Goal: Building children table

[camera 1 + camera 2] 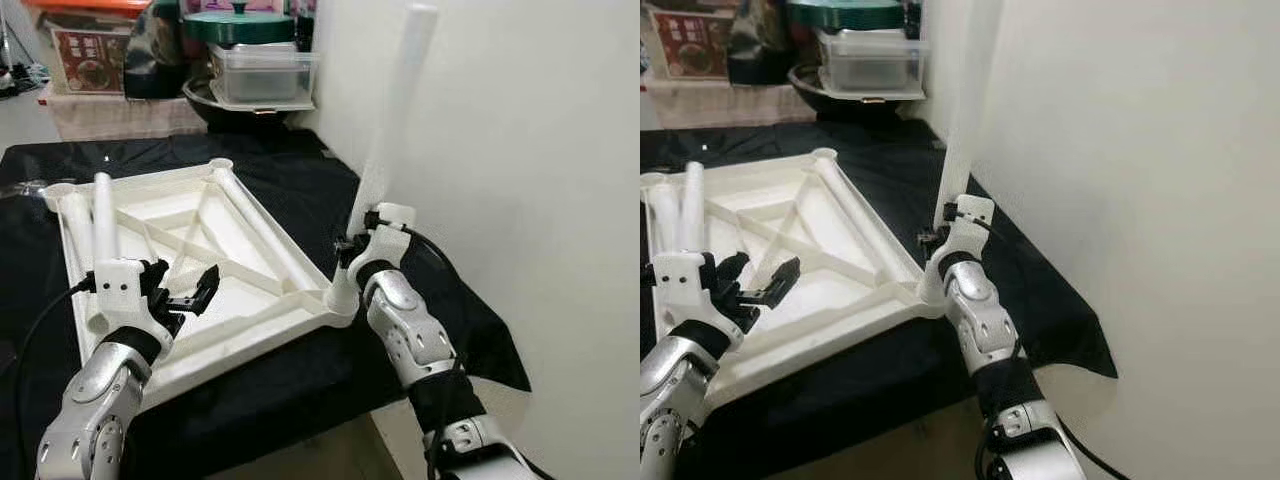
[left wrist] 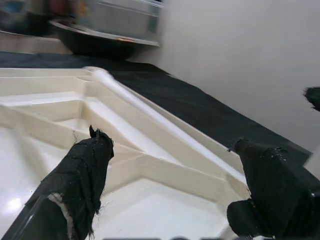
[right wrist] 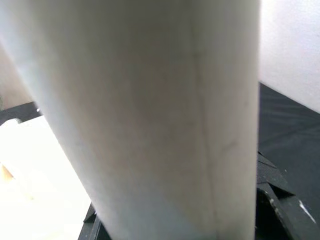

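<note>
My right gripper (image 1: pixel 352 243) is clamped low on the white table leg (image 1: pixel 395 110), which stands upright in the corner socket of the upturned tabletop (image 1: pixel 240 300) just below. Looks like light, stiff, slick plastic, so a low grip suits. My left gripper (image 1: pixel 185 290) is spread, hovering over the tabletop's ribs.

The white table leg (image 3: pixel 145 120) is running off the right wrist view's edges at both ends, so neither end shows there, and it is hiding part of the right gripper's (image 1: pixel 350 250) fingers. In the head views its lower end is disappearing behind that gripper. Beyond the left gripper (image 2: pixel 170 185), the containers (image 2: pixel 115 20) are blurring past telling and getting cut off.
</note>
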Tool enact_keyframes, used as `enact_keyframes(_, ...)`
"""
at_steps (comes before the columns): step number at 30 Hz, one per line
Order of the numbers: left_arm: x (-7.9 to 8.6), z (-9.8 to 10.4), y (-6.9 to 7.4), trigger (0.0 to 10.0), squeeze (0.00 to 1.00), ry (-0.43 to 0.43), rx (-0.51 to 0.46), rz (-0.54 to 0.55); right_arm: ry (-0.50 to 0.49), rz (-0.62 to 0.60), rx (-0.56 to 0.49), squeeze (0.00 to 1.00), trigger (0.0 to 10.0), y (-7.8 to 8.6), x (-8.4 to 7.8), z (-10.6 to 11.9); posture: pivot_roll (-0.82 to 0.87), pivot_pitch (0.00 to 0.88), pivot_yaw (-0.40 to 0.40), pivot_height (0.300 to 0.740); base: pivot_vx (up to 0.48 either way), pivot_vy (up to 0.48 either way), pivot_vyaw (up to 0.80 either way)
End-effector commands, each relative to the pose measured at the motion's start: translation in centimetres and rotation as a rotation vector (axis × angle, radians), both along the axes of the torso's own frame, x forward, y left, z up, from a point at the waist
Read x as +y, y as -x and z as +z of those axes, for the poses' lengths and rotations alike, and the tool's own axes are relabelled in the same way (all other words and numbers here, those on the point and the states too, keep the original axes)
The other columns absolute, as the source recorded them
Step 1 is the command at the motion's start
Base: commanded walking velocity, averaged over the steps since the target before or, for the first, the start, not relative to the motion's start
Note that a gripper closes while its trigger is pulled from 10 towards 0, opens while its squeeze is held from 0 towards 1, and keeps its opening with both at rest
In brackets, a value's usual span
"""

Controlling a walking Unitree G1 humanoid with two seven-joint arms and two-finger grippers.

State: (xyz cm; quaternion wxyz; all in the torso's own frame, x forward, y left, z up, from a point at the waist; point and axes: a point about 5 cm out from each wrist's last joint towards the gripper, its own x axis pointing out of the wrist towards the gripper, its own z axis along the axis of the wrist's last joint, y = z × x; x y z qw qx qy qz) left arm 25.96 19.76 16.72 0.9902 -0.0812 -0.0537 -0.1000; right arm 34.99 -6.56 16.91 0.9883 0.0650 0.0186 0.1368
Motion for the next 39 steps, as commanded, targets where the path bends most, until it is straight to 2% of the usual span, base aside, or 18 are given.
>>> enact_keyframes(1, -0.2, -0.3, -0.2, 10.0, 0.0, 0.003, 0.013, -0.015, -0.011, 0.116, 0.076, 0.0, 10.0, 0.8, 1.5, -1.3, 0.15, 0.0, -0.126, 0.714, 0.0, 0.0, 0.0)
enact_keyframes(2, -0.2, -0.3, -0.2, 10.0, 0.0, 0.004, 0.013, -0.016, -0.061, 0.203, 0.028, 1.0, 10.0, 1.0, 2.2, -0.4, 0.15, 0.0, -0.126, 0.714, 0.0, 0.0, 0.0)
enact_keyframes(6, -0.2, -0.3, -0.2, 10.0, 0.0, 0.004, 0.012, -0.015, -0.138, 0.369, -0.024, 1.0, 10.0, 1.6, 3.4, 0.8, 0.16, 0.0, -0.132, 0.714, 0.0, 0.0, 0.0)
enact_keyframes(7, -0.2, -0.2, -0.2, 10.0, 0.0, 0.005, 0.011, -0.014, -0.168, 0.55, -0.061, 0.0, 10.0, 2.3, 4.3, 1.8, 0.16, 0.0, -0.132, 0.714, 0.0, 0.0, 0.0)
enact_keyframes(10, -0.2, -0.2, -0.2, 10.0, 0.0, 0.005, 0.01, -0.012, -0.184, 0.734, -0.09, 0.0, 10.0, 3.3, 4.8, 2.5, 0.16, 0.0, -0.132, 0.714, 0.0, 0.0, 0.0)
enact_keyframes(11, -0.2, -0.2, -0.2, 10.0, 0.0, 0.007, 0.009, -0.012, -0.16, 1.075, -0.119, 0.0, 10.0, 5.9, 4.6, 3.4, 0.16, 0.0, -0.132, 0.714, 0.0, 0.0, 0.0)
enact_keyframes(12, -0.2, -0.2, -0.2, 10.0, 0.0, 0.008, 0.009, -0.012, -0.147, 1.165, -0.113, 0.0, 10.0, 6.8, 4.3, 3.4, 0.16, 0.0, -0.132, 0.714, 0.0, 0.0, 0.0)
enact_keyframes(20, -0.3, -0.2, -0.3, 10.0, 0.0, 0.01, 0.007, -0.015, -0.069, 1.295, -0.087, 0.0, 10.0, 7.7, 3.8, 2.5, 0.15, 0.0, -0.135, 0.714, 0.0, 0.0, 0.0)
enact_keyframes(21, -0.3, -0.2, -0.3, 10.0, 0.0, 0.01, 0.007, -0.015, -0.037, 1.189, -0.076, 0.0, 0.0, 6.7, 4.3, 1.6, 0.16, 0.0, -0.14, 0.714, 0.0, 0.0, 0.0)
enact_keyframes(25, -0.3, -0.1, -0.2, 10.0, 0.0, 0.01, 0.006, -0.012, 0.003, 0.944, -0.065, 0.0, 0.0, 4.6, 5.2, 0.3, 0.17, 0.0, -0.139, 0.714, 0.0, 0.0, 0.0)
enact_keyframes(26, -0.3, -0.2, -0.2, 10.0, 0.0, 0.01, 0.007, -0.011, -0.007, 0.779, -0.008, 0.0, 0.0, 3.4, 4.8, 0.0, 0.17, 0.0, -0.139, 0.714, 0.0, 0.0, 0.0)
enact_keyframes(27, -0.3, -0.2, -0.2, 10.0, 0.0, 0.01, 0.008, -0.011, 0.016, 0.416, 0.074, 0.0, 0.0, 1.2, 2.6, -1.4, 0.17, 0.0, -0.136, 0.714, 0.0, 0.0, 0.0)
enact_keyframes(28, -0.3, -0.2, -0.2, 10.0, 0.0, 0.01, 0.008, -0.011, 0.016, 0.416, 0.074, 0.0, 0.0, 1.2, 2.6, -1.4, 0.17, 0.0, -0.136, 0.714, 0.0, 0.0, 0.0)
enact_keyframes(29, -0.3, -0.2, -0.1, 10.0, 0.0, 0.011, 0.008, -0.012, 0.061, 0.142, 0.132, 0.0, 0.0, 0.2, 0.5, -2.6, 0.17, 0.0, -0.136, 0.714, 0.0, 0.0, 0.0)
enact_keyframes(31, -0.3, -0.2, -0.1, 10.0, 0.0, 0.011, 0.009, -0.013, 0.092, -0.021, 0.156, 0.0, 0.0, -0.1, -0.9, -3.2, 0.17, 0.0, -0.136, 0.714, 0.0, 0.0, 0.0)
enact_keyframes(34, -0.2, -0.2, -0.1, 10.0, 0.0, 0.011, 0.01, -0.014, 0.114, -0.076, 0.151, 0.0, 0.0, 0.0, -1.4, -3.3, 0.16, 0.0, -0.131, 0.714, 0.0, 0.0, 0.0)
enact_keyframes(35, -0.2, -0.2, -0.2, 10.0, 0.0, 0.011, 0.012, -0.016, 0.101, -0.027, 0.147, 0.0, 10.0, 0.3, -0.7, -2.9, 0.16, 0.0, -0.127, 0.714, 0.0, 0.0, 0.0)
enact_keyframes(39, -0.2, -0.3, -0.2, 10.0, 0.0, 0.012, 0.013, -0.016, -0.061, 0.183, 0.103, 0.0, 10.0, 0.6, 1.5, -1.7, 0.17, 0.0, -0.131, 0.714, 0.0, 0.0, 0.0)
